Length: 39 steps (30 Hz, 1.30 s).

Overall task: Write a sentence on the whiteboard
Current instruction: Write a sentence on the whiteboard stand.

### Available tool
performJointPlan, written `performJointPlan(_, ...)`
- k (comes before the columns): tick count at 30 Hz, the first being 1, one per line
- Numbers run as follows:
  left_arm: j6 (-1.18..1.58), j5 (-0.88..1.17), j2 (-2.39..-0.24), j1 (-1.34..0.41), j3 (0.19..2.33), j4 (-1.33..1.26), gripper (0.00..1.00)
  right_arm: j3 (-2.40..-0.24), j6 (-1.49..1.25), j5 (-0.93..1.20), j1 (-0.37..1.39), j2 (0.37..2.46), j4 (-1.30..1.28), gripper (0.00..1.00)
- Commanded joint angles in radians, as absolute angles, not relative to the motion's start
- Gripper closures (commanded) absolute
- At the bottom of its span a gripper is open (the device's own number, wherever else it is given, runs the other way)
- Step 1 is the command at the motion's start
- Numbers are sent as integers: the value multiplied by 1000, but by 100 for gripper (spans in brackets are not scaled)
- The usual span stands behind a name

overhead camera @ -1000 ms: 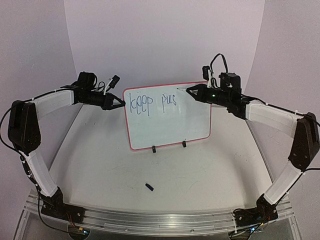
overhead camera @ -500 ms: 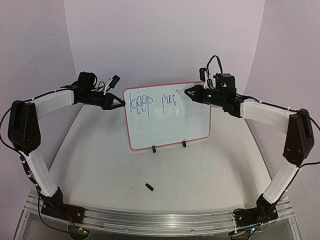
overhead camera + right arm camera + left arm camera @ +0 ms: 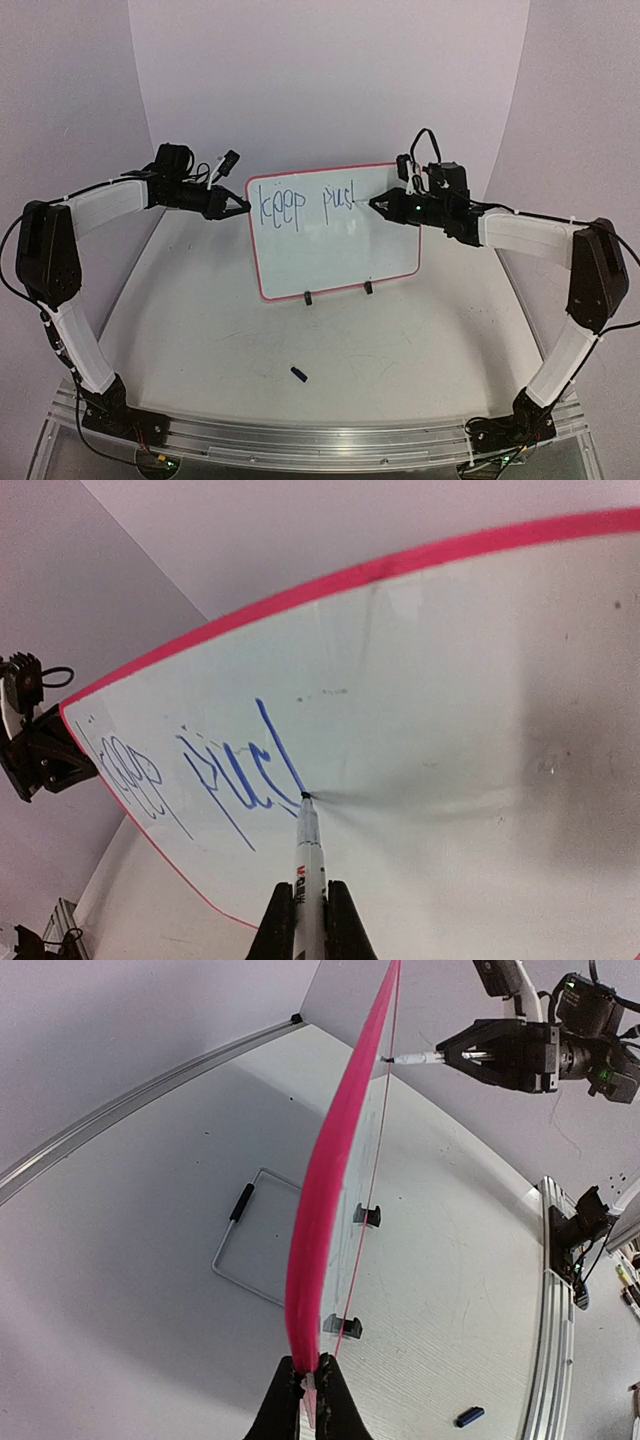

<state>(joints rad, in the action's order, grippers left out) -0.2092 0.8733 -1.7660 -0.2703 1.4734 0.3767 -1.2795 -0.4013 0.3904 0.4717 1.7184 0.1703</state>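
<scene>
The whiteboard (image 3: pixel 340 255) stands upright on the table, white with a pink rim. Blue lettering of the sentence (image 3: pixel 305 207) runs along its top and reads "keep pus", with one fresh long stroke after it. My left gripper (image 3: pixel 243 207) is shut on the board's left edge; the left wrist view shows the pink rim (image 3: pixel 328 1170) pinched between the fingers of the left gripper (image 3: pixel 310 1382). My right gripper (image 3: pixel 308 898) is shut on a white marker (image 3: pixel 307 855). The marker's tip touches the board (image 3: pixel 470 730) at the foot of that last stroke of the lettering (image 3: pixel 215 765).
A small blue marker cap (image 3: pixel 298 373) lies on the table in front of the board. Two black clip feet (image 3: pixel 309 297) hold the board's lower rim. A wire stand (image 3: pixel 245 1245) lies behind the board. A metal rail (image 3: pixel 320 440) runs along the near edge.
My right gripper has moved down and slightly left with the marker, drawing a long stroke after "pus". The left arm and the board have stayed still.
</scene>
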Motion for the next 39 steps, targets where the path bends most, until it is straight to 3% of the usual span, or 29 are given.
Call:
performJointPlan(1, -226, 868, -1759, -294, 1496, 451, 100, -1254, -411, 380, 466, 1683, 178, 100)
performJointPlan(24, -228, 866, -1761, -298, 1496, 453, 100, -1315, -455, 360, 467, 1690, 258, 100)
performJointPlan(39, -230, 864, -1758, -298, 1497, 456, 100, -1238, -455, 292, 465, 1647, 255, 100)
